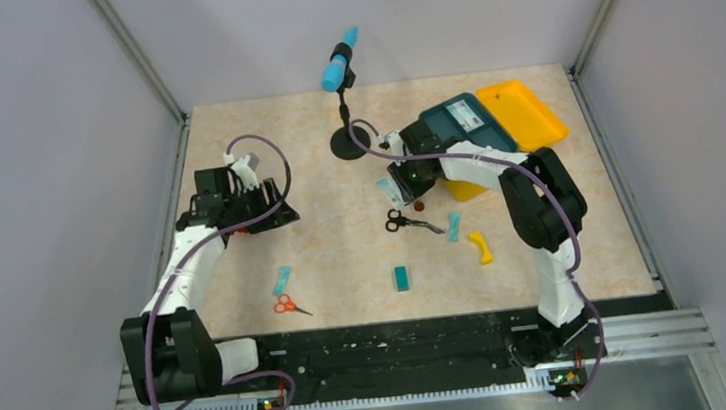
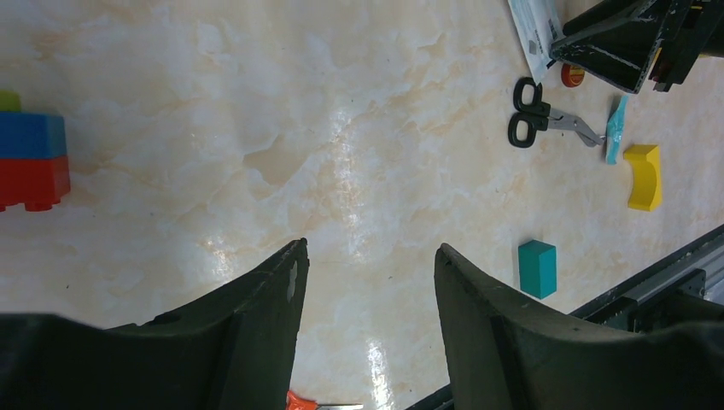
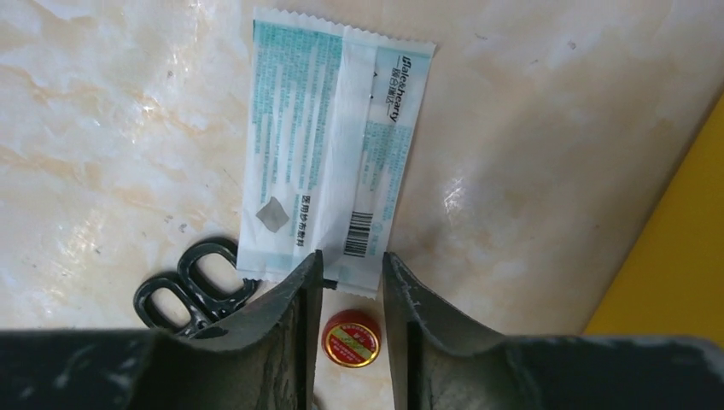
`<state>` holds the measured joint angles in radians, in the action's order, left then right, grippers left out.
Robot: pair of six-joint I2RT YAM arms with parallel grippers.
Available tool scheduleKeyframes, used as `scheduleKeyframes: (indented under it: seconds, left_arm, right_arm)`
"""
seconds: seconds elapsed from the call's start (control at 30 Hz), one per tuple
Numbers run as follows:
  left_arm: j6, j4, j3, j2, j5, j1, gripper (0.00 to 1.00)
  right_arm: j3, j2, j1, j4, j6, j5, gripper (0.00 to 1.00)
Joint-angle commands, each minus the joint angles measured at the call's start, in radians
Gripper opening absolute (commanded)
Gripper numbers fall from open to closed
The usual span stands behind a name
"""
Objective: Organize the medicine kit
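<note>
On the left, the left end effector (image 2: 367, 256) is held partly open above the table (image 1: 344, 257), and nothing is gripped in it. Blue and red toy bricks (image 2: 32, 161) are seen near it. Closer to the front, a small teal packet (image 1: 283, 278) and the orange scissors (image 1: 288, 305) are left lying side by side. A teal block (image 1: 401, 278) is found further along, on its own.

In the middle, the black scissors (image 1: 406, 223) are laid flat, and a white and teal packet (image 3: 329, 171) is spread out just beside their handles. A little red round tin (image 3: 352, 338) is seen on the table near the end of that packet. The right end effector (image 3: 350, 260) is held low over the packet's end, beside the tin, with a small gap between its jaws. The tin is not gripped.

Further right, another teal packet (image 1: 454, 226) and a yellow curved piece (image 1: 482, 246) are waiting.

At the far right, the medicine kit (image 1: 521, 114) is found with its yellow lid open and its dark teal tray showing. Something pale is seen on the tray, but what it is cannot be told.

So the job is judged to be barely begun: most things are not yet put in the kit, and the lid is not yet shut
</note>
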<state>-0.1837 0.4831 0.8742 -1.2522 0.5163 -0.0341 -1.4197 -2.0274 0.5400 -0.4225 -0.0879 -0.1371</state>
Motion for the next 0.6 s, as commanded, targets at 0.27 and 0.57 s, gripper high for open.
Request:
scheduleKeyframes:
  seconds: [0.27,0.57]
  left_arm:
    - [0.004,-0.056,-0.005,0.022,0.004,-0.012,0.61]
    - [0.007,-0.058,-0.01,0.02,-0.001,-0.013,0.61]
  right_arm:
    - [0.041,-0.006,0.0,0.0,-0.036,0.012,0.0]
    - [-0.013,0.064,0.016,-0.013,0.076,0.034,0.35]
